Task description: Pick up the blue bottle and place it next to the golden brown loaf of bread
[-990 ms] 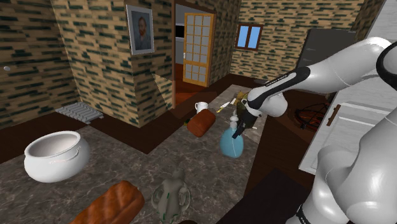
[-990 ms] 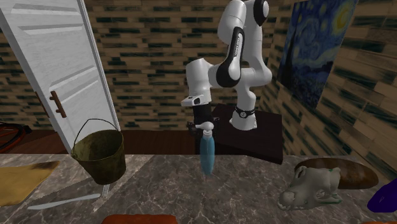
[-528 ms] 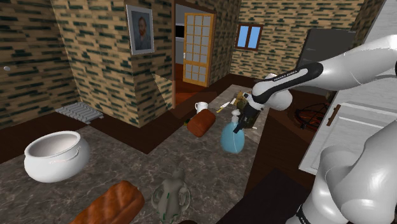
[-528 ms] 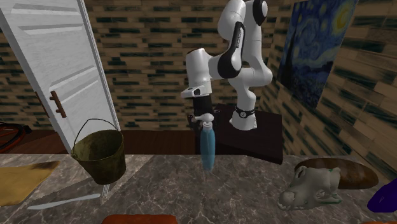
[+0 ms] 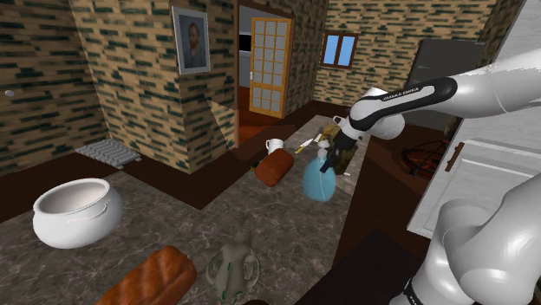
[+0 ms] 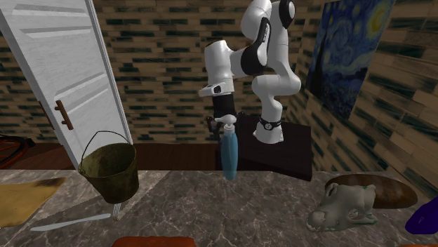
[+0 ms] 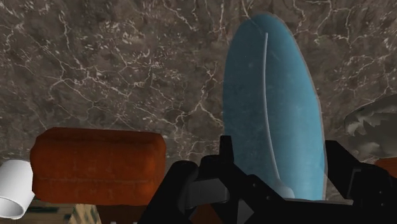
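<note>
The tool [image 6: 226, 125] is clenched on the white-capped neck of the blue bottle [image 6: 229, 154], which hangs straight down from the black fingers [image 7: 227, 153]; these press against its body on either side. A second ago the bottle's base was low, close to the dark marble surface [image 5: 182, 227]. Now tool and bottle are both higher, and the base is clear of the stone with a plain gap beneath it. The arm's forearm has also swung up to a flatter pose in the shoulder view.

Nearest to the tool, down on the surface and off to one side of the hanging bottle, lies a reddish loaf [image 7: 95, 162], with a white cup [image 7: 14, 188] just beyond its far end. A rusty bucket [image 6: 109, 172] stands near the tool, on the second exterior view's left.

Farther from the tool, on the other side of the bottle, sits a grey figurine [image 5: 232, 264]. The golden brown loaf [image 5: 147, 277] lies just beside it, well apart from the tool and the bottle. Farthest off is a white pot [image 5: 76, 212]. None of these has shifted.
</note>
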